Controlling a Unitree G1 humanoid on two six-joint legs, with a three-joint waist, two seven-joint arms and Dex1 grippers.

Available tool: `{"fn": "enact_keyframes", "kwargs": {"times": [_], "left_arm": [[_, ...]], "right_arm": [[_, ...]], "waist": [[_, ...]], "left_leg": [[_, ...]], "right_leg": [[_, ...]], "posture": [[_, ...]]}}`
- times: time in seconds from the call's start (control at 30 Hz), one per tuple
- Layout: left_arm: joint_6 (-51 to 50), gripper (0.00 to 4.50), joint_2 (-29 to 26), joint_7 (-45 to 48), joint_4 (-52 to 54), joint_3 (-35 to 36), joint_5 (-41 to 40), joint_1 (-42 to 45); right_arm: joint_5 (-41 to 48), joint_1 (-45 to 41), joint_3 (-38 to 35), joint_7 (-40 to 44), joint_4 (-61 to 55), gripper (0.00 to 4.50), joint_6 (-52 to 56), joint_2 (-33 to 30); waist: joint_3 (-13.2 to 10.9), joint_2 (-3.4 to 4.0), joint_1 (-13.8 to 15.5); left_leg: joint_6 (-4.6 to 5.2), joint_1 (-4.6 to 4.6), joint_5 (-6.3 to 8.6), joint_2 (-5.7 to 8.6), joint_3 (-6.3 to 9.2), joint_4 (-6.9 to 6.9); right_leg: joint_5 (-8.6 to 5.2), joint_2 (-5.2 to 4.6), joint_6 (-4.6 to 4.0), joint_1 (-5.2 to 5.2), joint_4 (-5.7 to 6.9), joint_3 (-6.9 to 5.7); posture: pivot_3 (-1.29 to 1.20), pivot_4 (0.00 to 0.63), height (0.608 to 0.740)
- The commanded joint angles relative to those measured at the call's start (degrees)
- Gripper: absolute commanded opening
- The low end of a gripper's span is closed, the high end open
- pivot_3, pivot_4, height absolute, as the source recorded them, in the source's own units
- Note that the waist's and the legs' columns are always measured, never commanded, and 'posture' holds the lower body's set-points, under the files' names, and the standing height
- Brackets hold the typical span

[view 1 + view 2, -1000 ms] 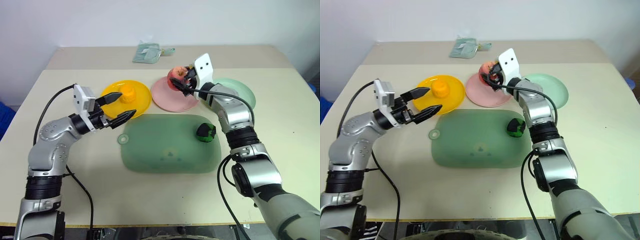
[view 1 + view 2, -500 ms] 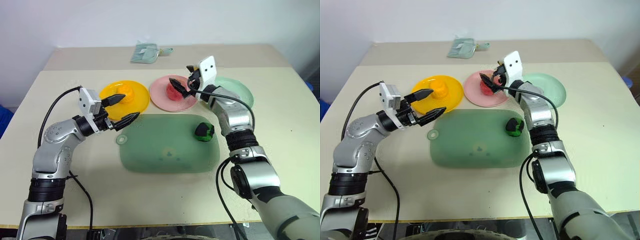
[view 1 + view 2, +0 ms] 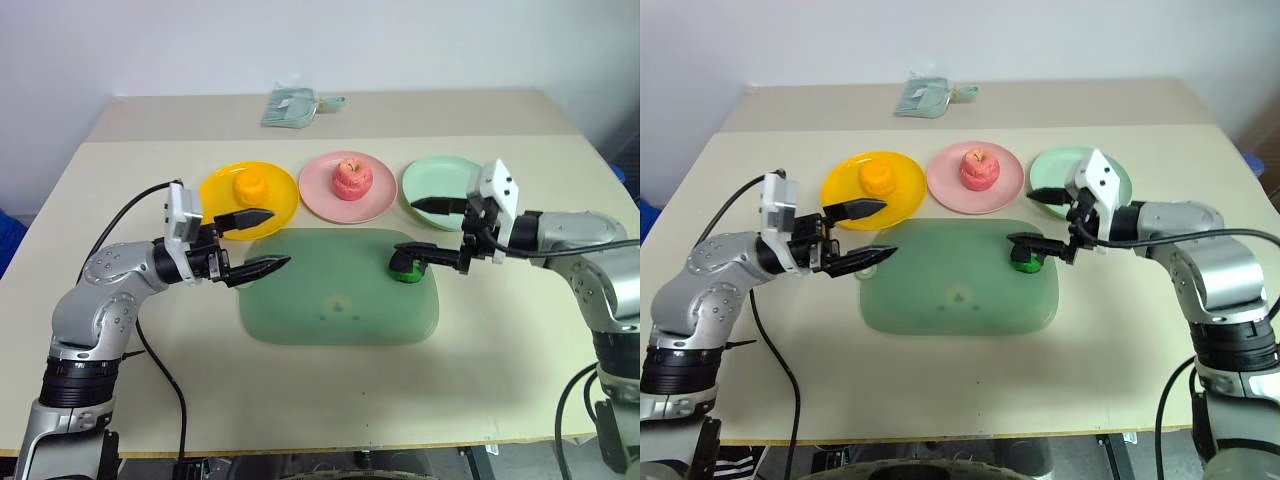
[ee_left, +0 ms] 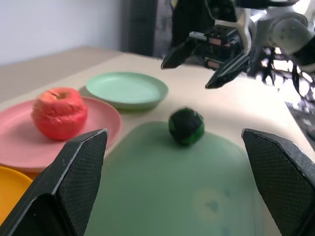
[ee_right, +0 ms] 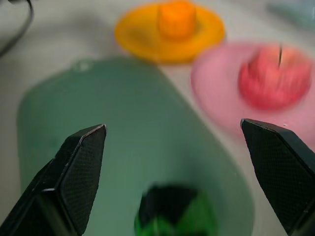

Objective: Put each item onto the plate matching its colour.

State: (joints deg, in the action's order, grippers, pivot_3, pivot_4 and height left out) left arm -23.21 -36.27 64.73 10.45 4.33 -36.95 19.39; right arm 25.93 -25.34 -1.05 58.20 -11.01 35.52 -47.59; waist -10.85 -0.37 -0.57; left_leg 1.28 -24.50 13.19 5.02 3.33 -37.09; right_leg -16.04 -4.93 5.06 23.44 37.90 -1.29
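Observation:
The ribbed orange item [image 3: 250, 186] sits on the yellow plate [image 3: 216, 198]. On the pink plate [image 3: 318, 202] the pink apple [image 3: 352, 177] stands upright. The mint green plate [image 3: 442, 178] holds nothing. A dark green lump [image 3: 405, 265] lies on the right part of the large green mat [image 3: 335, 305]. My right gripper [image 3: 405, 225] is open and points left; its lower fingertip hovers just above the lump, nothing held. My left gripper [image 3: 278, 238] is open and empty at the mat's left edge, in front of the yellow plate. The left wrist view shows the lump [image 4: 186, 126] and apple [image 4: 59, 113].
A pale green dustpan [image 3: 295, 104] lies at the back of the beige table [image 3: 150, 400]. The three plates stand in a row behind the mat. There is free table surface in front of the mat and on both sides.
My right gripper opened and left the apple on the pink plate, then drew back to the right and now hangs by the green lump. My left gripper shifted slightly toward the mat.

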Motion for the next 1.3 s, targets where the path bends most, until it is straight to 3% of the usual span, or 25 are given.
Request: {"fn": "enact_keyframes", "kwargs": {"times": [0.03,0.6,0.73,0.97,1.3], "left_arm": [[1.1,4.50,-0.4,1.1,-0.4,0.0,0.5,1.5],[2.4,4.50,0.3,0.7,-1.2,-0.4,2.2,1.8],[1.1,4.50,0.4,-0.1,-0.8,-0.4,1.7,1.6],[1.2,4.50,0.8,-1.7,-1.1,0.7,1.2,2.1],[5.2,4.50,4.0,-5.1,-3.6,0.2,3.6,4.6]], "right_arm": [[-6.4,2.7,2.7,-0.3,0.5,4.45,-5.2,-2.7],[-12.7,3.4,6.3,-1.5,5.8,4.45,-10.8,1.3],[-12.8,2.7,6.3,-1.7,6.2,3.20,-11.1,2.2],[-6.9,-1.3,0.8,-3.4,6.2,3.20,-7.9,6.0],[-19.5,-16.8,-3.2,-27.8,33.1,3.20,-19.2,11.4]], "waist": [[0.0,0.00,0.1],[0.0,0.00,0.3],[0.0,0.00,0.3],[0.0,0.00,0.1],[0.0,-0.01,0.8]], "left_leg": [[0.00,0.00,0.00,0.00,0.00,0.01],[0.00,-0.01,0.00,0.01,0.01,-0.02],[0.00,-0.01,0.00,0.01,0.01,-0.02],[-0.06,-0.01,-0.03,0.01,0.02,-0.01],[-0.36,0.00,-0.21,0.04,-0.02,0.00]], "right_leg": [[0.00,0.00,0.00,0.01,0.00,0.00],[0.00,0.00,0.00,-0.02,-0.03,-0.01],[0.00,0.00,0.01,-0.02,-0.03,-0.01],[0.00,0.01,0.01,-0.01,-0.03,-0.01],[0.01,0.02,0.01,0.00,0.01,-0.01]], "posture": [[0.00,0.150,0.729],[0.00,0.150,0.729],[0.00,0.150,0.729],[0.00,0.150,0.729],[0.00,0.150,0.729]]}}
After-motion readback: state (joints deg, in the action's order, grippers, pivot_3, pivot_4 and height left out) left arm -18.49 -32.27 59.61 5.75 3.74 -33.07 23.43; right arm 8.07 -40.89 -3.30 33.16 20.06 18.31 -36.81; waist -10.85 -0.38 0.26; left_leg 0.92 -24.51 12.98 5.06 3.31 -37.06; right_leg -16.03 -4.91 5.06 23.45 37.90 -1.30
